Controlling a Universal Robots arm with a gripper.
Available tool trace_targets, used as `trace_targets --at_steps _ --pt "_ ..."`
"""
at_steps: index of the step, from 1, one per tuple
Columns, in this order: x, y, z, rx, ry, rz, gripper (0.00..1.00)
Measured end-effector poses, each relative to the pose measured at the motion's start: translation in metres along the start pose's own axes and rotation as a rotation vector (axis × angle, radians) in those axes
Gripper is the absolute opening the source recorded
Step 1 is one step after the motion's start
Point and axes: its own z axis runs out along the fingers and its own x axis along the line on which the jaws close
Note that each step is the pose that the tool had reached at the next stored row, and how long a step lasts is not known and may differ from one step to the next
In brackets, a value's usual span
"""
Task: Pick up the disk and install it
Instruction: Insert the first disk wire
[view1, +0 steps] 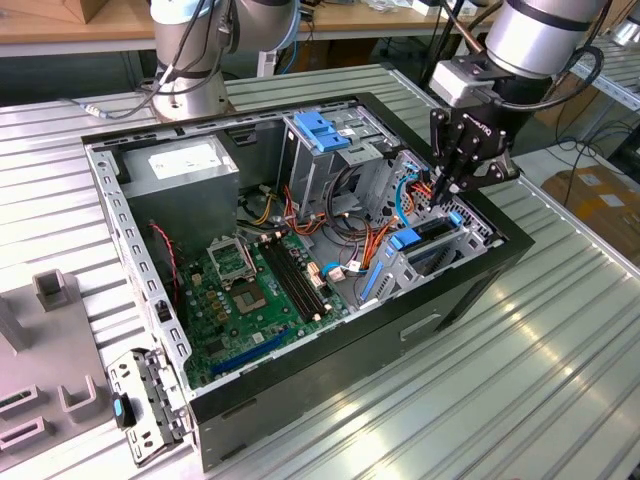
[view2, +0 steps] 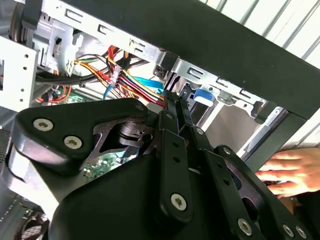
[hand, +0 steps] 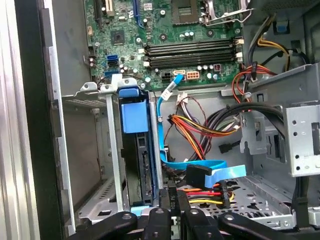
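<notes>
Claw fingers look nearly closed, as you can see in both wrist views, hanging low over the drive cage at the computer case's corner on the exterior view's right. Just beside the tips, your disk stands on edge in the cage slot, its blue tab on top, bundled wires alongside. Your hand is clear of the case's outside; the tabletop carries it all.
</notes>
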Motion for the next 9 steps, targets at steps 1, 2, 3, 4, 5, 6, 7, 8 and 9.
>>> trace_targets --at_steps 1,2,3,4,5,6,7,8,9 --pt "0.0014 0.0009 0.0008 0.0002 -0.0005 -0.012 0.17" --pt "0.0024 0.0015 0.0013 0.0003 -0.0007 -0.021 0.17" --pt "0.0033 0.0019 0.0015 0.0004 -0.0008 -0.029 0.17" --pt "0.0041 0.0026 0.0016 0.0005 -0.0008 -0.035 0.17" --pt "0.0048 0.0039 0.0016 0.0007 -0.0008 -0.039 0.17" --pt "0.0057 0.0057 0.0016 0.0007 -0.0009 -0.042 0.17" --pt "0.0071 0.0067 0.0017 0.0007 -0.0010 -0.045 0.17" --pt "0.0118 0.0071 0.0019 0.0009 -0.0016 -0.050 0.17" --pt "0.0182 0.0066 0.0027 0.0008 -0.0026 -0.051 0.17"
